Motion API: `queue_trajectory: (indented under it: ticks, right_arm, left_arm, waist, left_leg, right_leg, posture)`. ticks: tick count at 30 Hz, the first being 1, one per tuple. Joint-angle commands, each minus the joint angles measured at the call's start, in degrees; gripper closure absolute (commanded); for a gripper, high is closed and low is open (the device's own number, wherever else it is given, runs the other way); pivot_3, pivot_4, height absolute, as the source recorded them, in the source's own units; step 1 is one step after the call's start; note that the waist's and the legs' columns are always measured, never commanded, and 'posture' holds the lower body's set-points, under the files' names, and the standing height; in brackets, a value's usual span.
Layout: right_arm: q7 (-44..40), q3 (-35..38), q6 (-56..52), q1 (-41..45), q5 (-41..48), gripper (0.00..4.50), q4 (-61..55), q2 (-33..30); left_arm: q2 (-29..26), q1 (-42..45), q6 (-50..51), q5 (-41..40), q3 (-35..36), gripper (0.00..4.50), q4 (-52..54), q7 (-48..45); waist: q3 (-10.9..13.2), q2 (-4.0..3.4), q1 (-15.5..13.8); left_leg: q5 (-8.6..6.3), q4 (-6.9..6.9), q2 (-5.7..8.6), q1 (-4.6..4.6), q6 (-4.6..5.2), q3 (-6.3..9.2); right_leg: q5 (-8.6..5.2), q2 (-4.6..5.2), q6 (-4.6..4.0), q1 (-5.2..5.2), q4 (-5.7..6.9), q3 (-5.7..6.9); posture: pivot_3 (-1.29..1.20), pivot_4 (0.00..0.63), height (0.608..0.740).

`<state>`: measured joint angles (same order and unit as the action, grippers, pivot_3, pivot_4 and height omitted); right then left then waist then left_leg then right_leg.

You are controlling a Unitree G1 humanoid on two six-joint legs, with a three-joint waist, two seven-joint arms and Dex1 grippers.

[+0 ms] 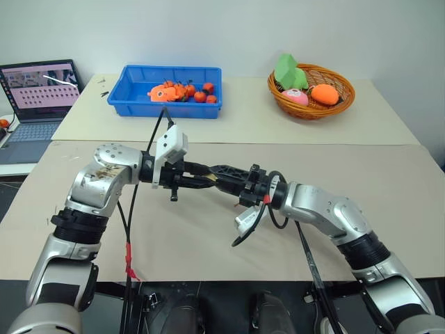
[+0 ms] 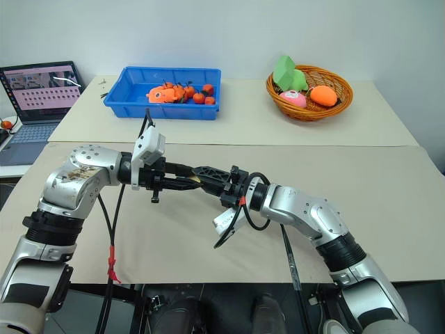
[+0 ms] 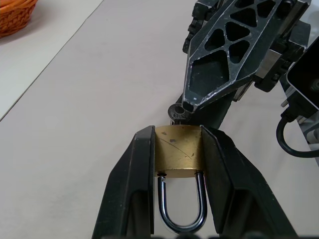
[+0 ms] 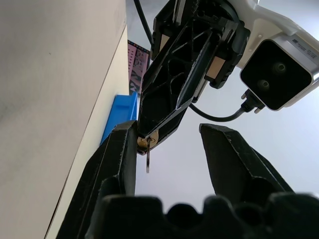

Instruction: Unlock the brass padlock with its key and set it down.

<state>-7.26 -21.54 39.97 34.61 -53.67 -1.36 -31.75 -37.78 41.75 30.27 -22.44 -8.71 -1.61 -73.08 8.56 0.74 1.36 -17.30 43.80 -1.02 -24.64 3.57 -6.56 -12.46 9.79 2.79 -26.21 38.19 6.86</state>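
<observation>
One small brass padlock (image 3: 178, 152) sits clamped between the two black fingers (image 3: 130, 189) of the left gripper (image 3: 178, 144), held in the air above the tabletop (image 1: 208, 250), its squarish gold-yellow body scuffed with fine scratches and its thin polished silver shackle curving back toward the wrist, one leg out of its hole in the body. The key (image 3: 176, 111), a tiny dark silvery piece with a ring-like head, stands at the far face of the padlock, and in the right wrist view it shows as a slim blade (image 4: 148, 158) hanging from that face, so it looks to be in the keyhole. The right gripper (image 4: 167, 149) reaches in from the opposite side; one finger tip (image 3: 189, 105) rests at the key's head while the other stands well apart, so its fingers are spread and they pinch nothing. By my reading, the padlock is grasped and the key is inserted, and the shackle has sprung, so only setting the lock down remains. The fingers are matte black plastic with triangular cutouts. Behind, on the pale, smooth tabletop covering, stand a blue plastic bin (image 1: 165, 90) of small orange fruit and a woven wicker basket (image 1: 311, 90) with soft toys, and a laptop (image 1: 38, 94) stands on a separate white surface to the left.
</observation>
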Motion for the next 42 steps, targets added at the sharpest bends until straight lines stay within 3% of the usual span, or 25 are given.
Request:
queue_trajectory:
  ticks: [1,8,12,16,35,37,42]
  right_arm:
    - [0.53,0.89,0.35,0.54,1.73,2.09,-1.88,-0.09]
    - [0.59,0.65,0.22,0.85,1.46,2.09,-1.57,0.17]
    - [0.54,0.70,0.16,0.91,1.54,3.05,-1.50,0.13]
    - [0.59,0.75,0.15,0.93,1.53,4.40,-1.40,0.04]
    - [0.55,0.88,-0.12,1.08,1.90,4.41,-2.04,0.41]
    - [0.50,0.85,-0.20,1.08,1.87,4.41,-1.99,0.46]
    - [0.71,0.92,-0.29,1.19,1.61,4.41,-1.88,0.54]
  left_arm:
    - [0.11,0.75,-0.23,-0.40,0.62,3.65,1.67,0.32]
    - [0.35,1.07,-0.48,-0.28,0.52,3.65,1.33,0.37]
    - [0.51,1.41,-0.57,-0.23,0.46,3.65,0.99,0.37]
    - [0.65,1.65,-0.83,-0.14,0.33,3.65,0.62,0.28]
    - [0.69,1.50,-1.32,0.05,0.58,3.65,0.38,0.53]
    - [0.76,1.53,-1.11,-0.16,0.76,2.64,0.21,0.66]
    - [1.10,1.98,-1.56,0.24,0.67,1.03,-0.36,1.10]
  waist:
    - [0.00,0.00,0.00]
    - [0.00,0.00,0.00]
    - [0.00,0.00,-0.01]
    - [0.00,0.00,0.01]
    - [0.00,0.00,0.06]
    - [0.00,0.00,0.06]
    - [0.00,0.00,0.08]
  left_leg:
    - [0.00,0.00,0.00,0.00,0.00,0.00]
    - [0.00,0.00,0.00,0.00,0.00,0.00]
    - [0.00,0.00,0.00,0.00,0.00,0.00]
    - [0.00,0.00,0.00,0.00,0.00,0.00]
    - [0.00,0.00,0.00,0.00,0.00,0.00]
    - [0.00,0.00,0.00,0.00,0.00,0.00]
    - [0.00,0.00,0.00,0.00,0.00,0.00]
  right_leg:
    - [0.00,0.00,0.00,0.00,0.00,0.00]
    - [0.00,0.00,0.00,0.00,0.00,0.00]
    - [0.00,0.00,0.00,0.00,0.00,0.00]
    - [0.00,0.00,0.00,0.00,0.00,0.00]
    - [0.00,0.00,-0.01,0.00,0.00,0.00]
    - [0.01,0.00,-0.01,0.00,0.00,0.00]
    - [0.01,0.00,-0.01,0.00,0.00,0.00]
  posture:
    - [0.00,0.150,0.684]
    - [0.00,0.150,0.684]
    - [0.00,0.150,0.684]
    - [0.00,0.150,0.684]
    - [0.00,0.150,0.684]
    - [0.00,0.150,0.684]
    - [0.00,0.150,0.684]
